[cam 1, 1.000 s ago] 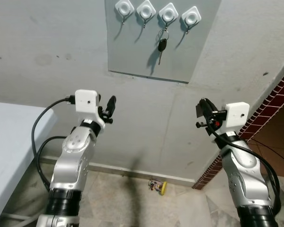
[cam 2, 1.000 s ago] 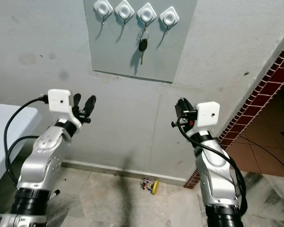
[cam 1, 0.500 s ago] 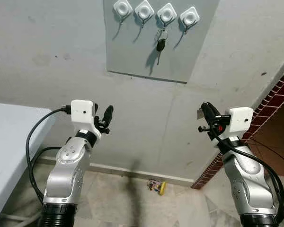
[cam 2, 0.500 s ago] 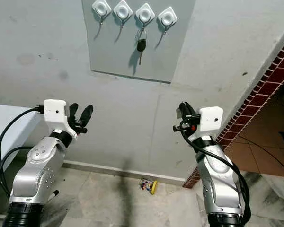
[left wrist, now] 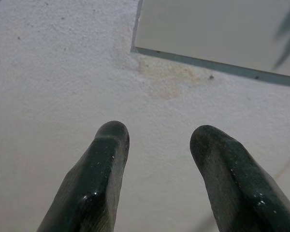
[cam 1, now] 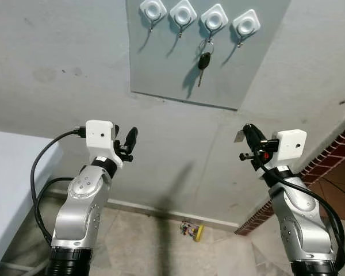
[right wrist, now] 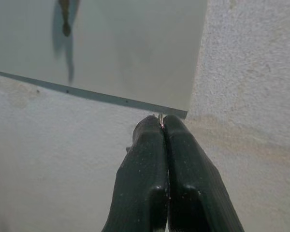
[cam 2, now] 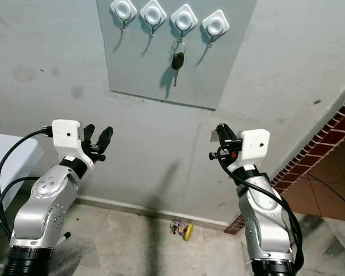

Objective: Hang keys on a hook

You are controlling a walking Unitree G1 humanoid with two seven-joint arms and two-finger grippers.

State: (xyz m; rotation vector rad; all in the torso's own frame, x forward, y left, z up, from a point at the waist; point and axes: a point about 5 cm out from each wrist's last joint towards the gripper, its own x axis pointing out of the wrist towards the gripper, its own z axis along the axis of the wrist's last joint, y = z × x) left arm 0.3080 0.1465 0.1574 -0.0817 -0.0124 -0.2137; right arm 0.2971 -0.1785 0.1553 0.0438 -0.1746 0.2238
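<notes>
A black-headed key (cam 1: 204,60) hangs by its ring from the third of several white hooks (cam 1: 214,18) on a grey wall panel (cam 1: 161,63). The other hooks (cam 1: 151,8) carry nothing. My left gripper (cam 1: 126,137) is raised below the panel's left side, well short of the hooks, open with nothing between its fingers (left wrist: 106,145). My right gripper (cam 1: 248,130) is held up below the panel's right corner, shut, its fingertips (right wrist: 150,128) pressed together. A thin sliver shows between the tips; what it is I cannot tell.
A white table (cam 1: 6,172) stands at the left. A red brick wall (cam 1: 333,161) edges the right side. A small yellow object (cam 1: 191,229) lies on the tiled floor by the skirting, between my arms.
Both arms have moved a little since a second ago. The view has turned slightly, so the panel sits further right. The key still hangs on its hook.
</notes>
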